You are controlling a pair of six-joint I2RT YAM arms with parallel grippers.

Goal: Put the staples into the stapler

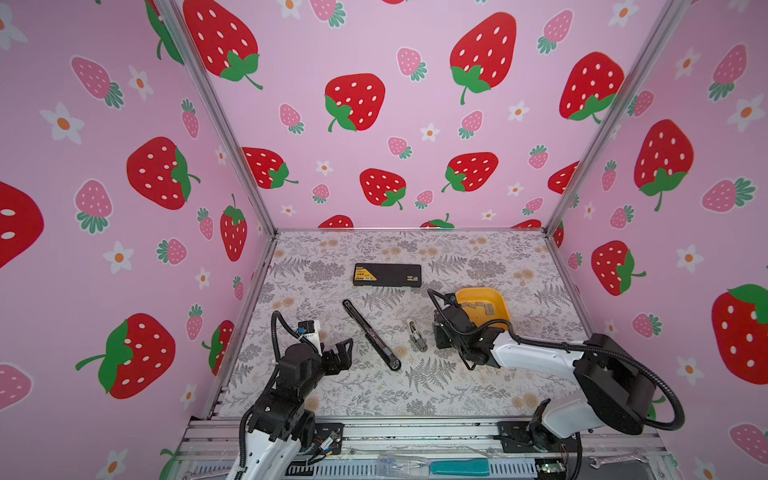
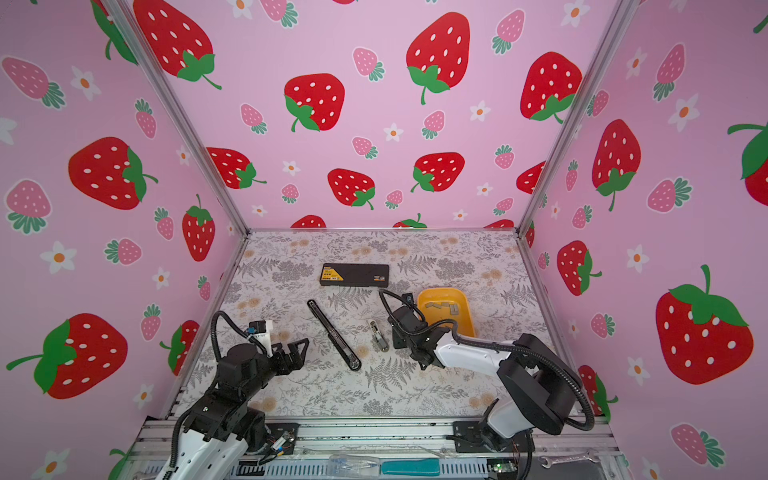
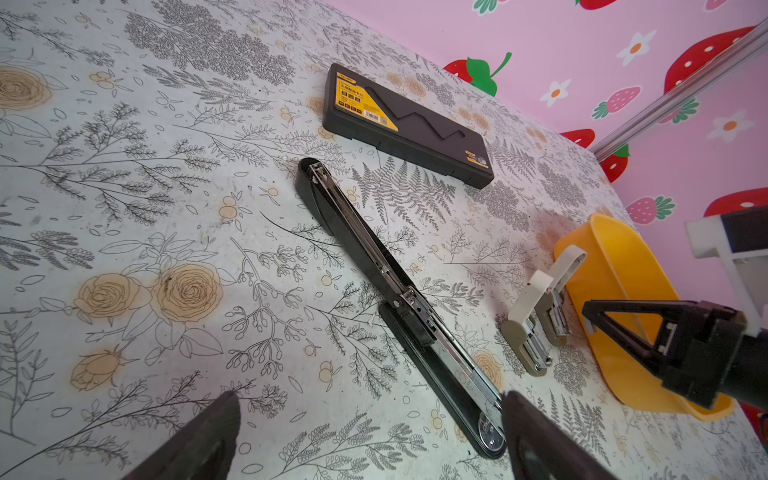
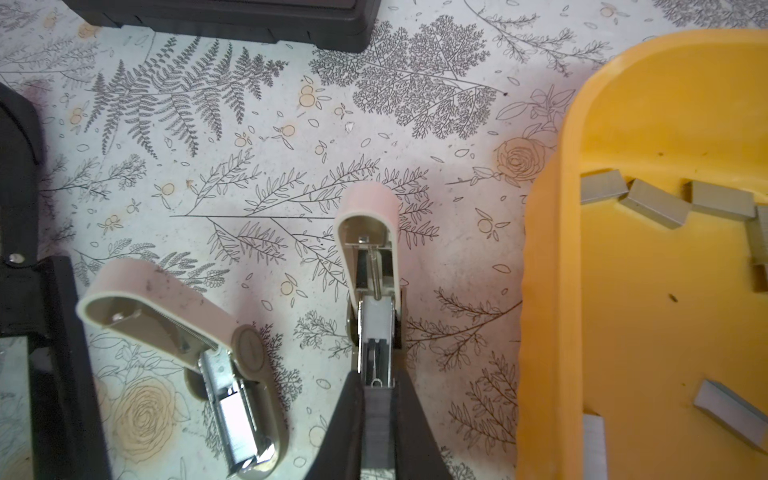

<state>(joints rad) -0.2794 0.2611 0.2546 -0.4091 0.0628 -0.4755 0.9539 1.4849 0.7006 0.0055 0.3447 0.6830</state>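
Your right gripper sat clamped on the staples, right at the open stapler, not yet seated; your left gripper gaped, idle, at nine o'clock.

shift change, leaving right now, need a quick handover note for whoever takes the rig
Left gripper: open, empty, hovering by the long black stapler.
Right gripper: shut on a grey metal staple strip, at the open magazine of the small whitish plastic stapler; strip not yet seated.
The second whitish stapler, lid open, appears loaded.
Loose grey strips lie in the yellow plastic tray.
Left: slide the strip in, close lids.
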